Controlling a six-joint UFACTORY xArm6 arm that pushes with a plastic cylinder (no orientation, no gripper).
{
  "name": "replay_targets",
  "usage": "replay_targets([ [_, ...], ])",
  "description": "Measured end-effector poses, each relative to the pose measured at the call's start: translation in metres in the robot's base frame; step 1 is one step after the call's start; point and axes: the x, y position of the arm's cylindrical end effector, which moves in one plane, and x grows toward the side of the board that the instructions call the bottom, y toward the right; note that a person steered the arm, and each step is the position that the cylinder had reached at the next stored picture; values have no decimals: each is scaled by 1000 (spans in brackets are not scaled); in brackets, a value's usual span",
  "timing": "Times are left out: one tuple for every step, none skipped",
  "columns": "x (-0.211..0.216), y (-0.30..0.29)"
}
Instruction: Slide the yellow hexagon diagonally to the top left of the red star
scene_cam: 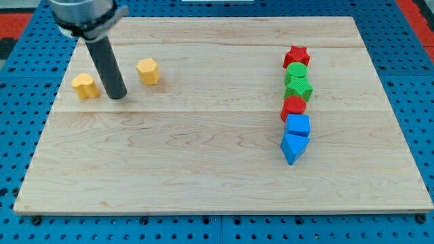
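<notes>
You have no claw, only my tip (117,95) just left of the yellow hexagon (148,70) at the counter's (203,169) far left; it looks light, rigid and slippery, so push its left face squarely toward the red star (296,55).

Pale wooden board (203,156), matt, with fine lengthwise grain and 2 visible plank seams, lying on a blue perforated base (413,88) of dull finish. My rod is dark, smooth and faintly satin, down to my tip (118,96). The yellow hexagon (148,70), the yellow block (85,86) and the red star (296,55) look like smooth moulded plastic, as do the green, red and blue blocks below the star.
</notes>
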Motion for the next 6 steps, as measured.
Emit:
replay_targets([
  [-53, 103],
  [-96, 198],
  [-66, 145],
  [-80, 101],
  [-123, 156],
  [-123, 255],
])
